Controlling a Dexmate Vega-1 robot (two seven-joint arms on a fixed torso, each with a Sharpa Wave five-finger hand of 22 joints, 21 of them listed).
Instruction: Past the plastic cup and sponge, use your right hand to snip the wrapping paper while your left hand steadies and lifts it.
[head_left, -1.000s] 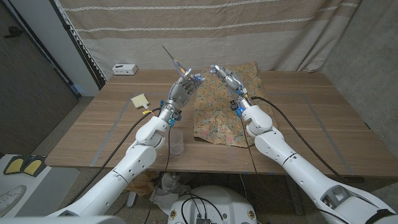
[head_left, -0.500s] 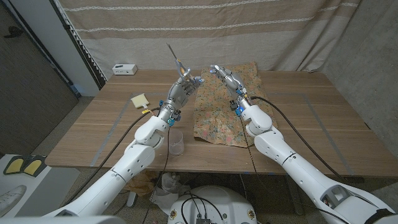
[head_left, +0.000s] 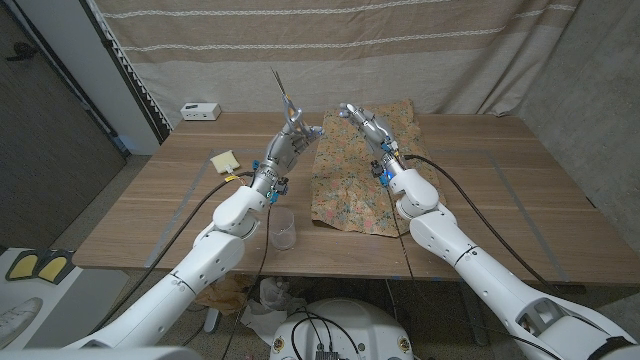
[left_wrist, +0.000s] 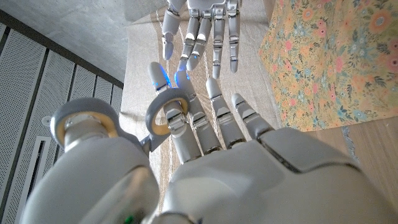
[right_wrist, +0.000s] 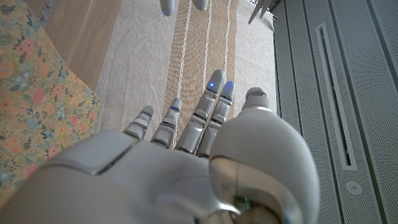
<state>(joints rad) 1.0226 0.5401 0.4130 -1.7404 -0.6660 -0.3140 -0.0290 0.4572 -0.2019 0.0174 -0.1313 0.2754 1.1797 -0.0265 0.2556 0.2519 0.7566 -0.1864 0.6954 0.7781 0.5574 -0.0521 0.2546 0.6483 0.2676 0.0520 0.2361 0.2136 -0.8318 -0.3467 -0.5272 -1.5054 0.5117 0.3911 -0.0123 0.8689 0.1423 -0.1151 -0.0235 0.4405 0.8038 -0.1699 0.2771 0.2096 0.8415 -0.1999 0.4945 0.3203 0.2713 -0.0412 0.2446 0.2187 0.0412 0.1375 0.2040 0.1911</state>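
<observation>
The floral wrapping paper (head_left: 360, 175) lies on the table, right of centre, and also shows in the left wrist view (left_wrist: 329, 62) and the right wrist view (right_wrist: 34, 106). My left hand (head_left: 290, 145) is raised beside the paper's left edge and holds scissors (head_left: 283, 95) whose blades point up and away. Its fingers pass through the handle rings (left_wrist: 166, 113). My right hand (head_left: 362, 125) hovers over the far part of the paper with fingers apart and nothing in it; it faces the left hand (left_wrist: 202, 25). The clear plastic cup (head_left: 283, 228) stands near the front edge. The yellow sponge (head_left: 226, 161) lies to the left.
A small white box (head_left: 201, 110) sits at the back left of the wooden table (head_left: 500, 190). A curtain hangs behind the table. The cup stands close beside my left forearm.
My left hand has turned slightly, bringing the scissor blades a little more upright. The right hand and the paper have stayed put.
</observation>
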